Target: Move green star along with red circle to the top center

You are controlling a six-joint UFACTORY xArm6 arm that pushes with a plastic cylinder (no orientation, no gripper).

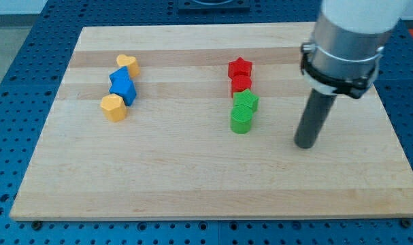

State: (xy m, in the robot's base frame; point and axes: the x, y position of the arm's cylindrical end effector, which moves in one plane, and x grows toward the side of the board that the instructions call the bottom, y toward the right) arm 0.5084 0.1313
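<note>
A green star sits right of the board's centre, touching a red circle just above it. A red star is above that and a green circle is below the green star, so the four form a vertical column. My tip rests on the board to the right of this column, level with or slightly below the green circle, apart from all blocks.
At the view's left stands a diagonal group: a yellow heart, two blue blocks, and a yellow hexagon. The wooden board lies on a blue perforated table.
</note>
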